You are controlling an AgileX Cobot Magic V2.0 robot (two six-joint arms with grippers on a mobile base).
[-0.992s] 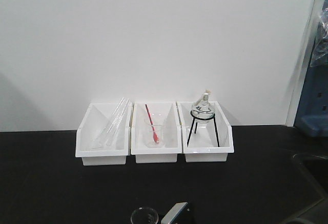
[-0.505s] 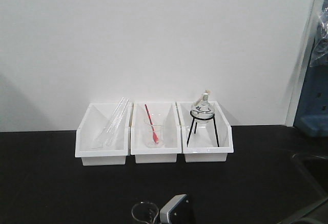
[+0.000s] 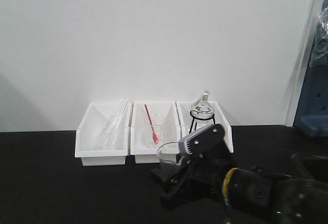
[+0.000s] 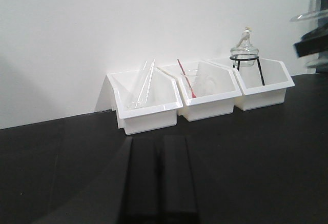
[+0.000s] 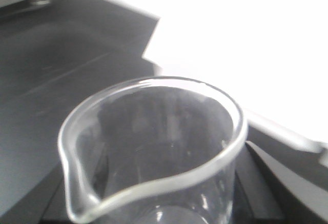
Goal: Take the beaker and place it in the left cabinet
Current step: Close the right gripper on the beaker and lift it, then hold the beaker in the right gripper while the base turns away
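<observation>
"On the front view, where was the beaker?"

"I had the beaker [image 3: 167, 152] raised off the black bench [image 3: 61, 193] in the right tool [image 3: 174, 174], just in front of the middle white bin [image 3: 143, 155]."

"And from the left wrist?"

"I saw my left tool [image 4: 160, 178] low over the bench, its two sides lying together with nothing between them. The three bins stood ahead against the wall [image 4: 102, 24], and the beaker's rim just showed at the upper right edge."

"From the right wrist?"

"The beaker filled the view, upright, with its pouring lip at the lower left. The tool's dark sides flanked the glass, so I judged it clamped on the beaker."

"How far along were you?"

"The pick looked done. The left cabinet showed in no view, so the carry over and the placing on its shelf were both left to do."
</observation>
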